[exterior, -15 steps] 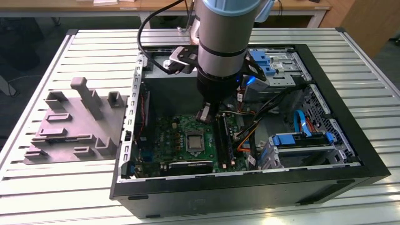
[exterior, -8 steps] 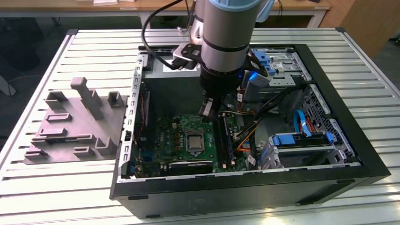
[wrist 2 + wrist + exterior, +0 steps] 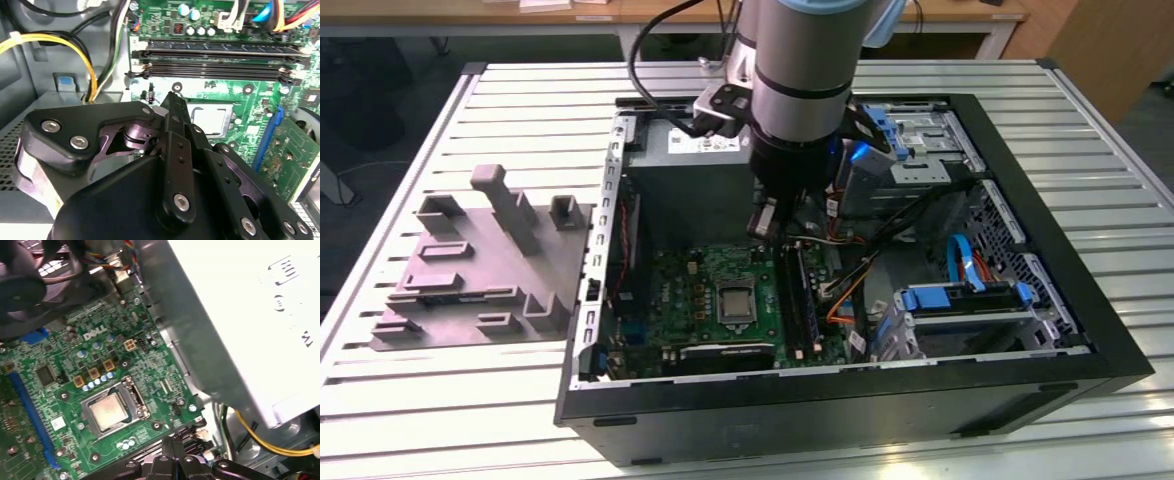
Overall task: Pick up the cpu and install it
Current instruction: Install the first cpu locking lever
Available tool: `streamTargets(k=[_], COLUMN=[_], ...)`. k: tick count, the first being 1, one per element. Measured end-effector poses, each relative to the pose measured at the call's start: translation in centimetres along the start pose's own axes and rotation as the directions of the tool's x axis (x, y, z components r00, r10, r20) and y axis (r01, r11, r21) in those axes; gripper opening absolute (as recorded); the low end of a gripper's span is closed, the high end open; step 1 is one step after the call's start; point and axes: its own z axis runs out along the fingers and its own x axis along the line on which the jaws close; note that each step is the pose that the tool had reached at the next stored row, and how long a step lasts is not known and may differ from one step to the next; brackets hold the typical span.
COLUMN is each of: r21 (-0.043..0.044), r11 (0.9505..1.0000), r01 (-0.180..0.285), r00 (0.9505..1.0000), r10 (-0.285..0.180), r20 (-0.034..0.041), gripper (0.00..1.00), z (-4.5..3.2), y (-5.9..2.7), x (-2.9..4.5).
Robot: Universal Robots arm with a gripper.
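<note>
One cpu (image 3: 107, 410) lies flat in the socket (image 3: 131, 399) on the green motherboard (image 3: 65, 370) inside the open case (image 3: 1067, 330), near the counter's (image 3: 520, 90) middle. Above it hangs the pincer (image 3: 172, 100), pressed together, holding nothing.

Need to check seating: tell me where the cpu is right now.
The cpu lies flat in the metal-framed socket on the green motherboard, in both wrist views; the gripper hangs near it, apart from it.
</note>
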Motion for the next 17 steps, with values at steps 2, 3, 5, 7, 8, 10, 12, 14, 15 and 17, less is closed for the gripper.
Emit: streamTargets(k=[2,3,5,7,8,10,12,14,15,17], r21=[0.0,0.0,0.0,0.0,0.0001,0.0,0.0,0.0,0.0,0.0], r11=[1.0,1.0,1.0,1.0,1.0,1.0,0.9999,0.9997,0.9996,0.9992], r01=[0.0,0.0,0.0,0.0,0.001,0.004,0.011,0.025,0.03,0.039], r00=[1.0,1.0,1.0,1.0,1.0,1.0,0.9999,0.9997,0.9996,0.9992], r10=[0.0,0.0,0.0,0.0,-0.001,-0.004,-0.011,-0.025,-0.03,-0.039], r20=[0.0001,0.0001,0.0001,-0.0001,-0.0002,-0.0001,-0.0002,-0.0006,-0.0009,-0.001], gripper=[0.11,0.11,0.11,0.11,0.11,0.11,0.11,0.11,0.11,0.11], z=[0.01,0.02,0.05,0.12,0.18,0.3,0.39,0.44,0.44,0.47], y=[0.01,0.04,0.19,0.35,0.42,0.66,0.86,0.98,1.08,1.34], x=[-0.27,-0.41,-0.71,-0.98,-1.08,-1.22,-1.27,-1.25,-1.2,-1.07])
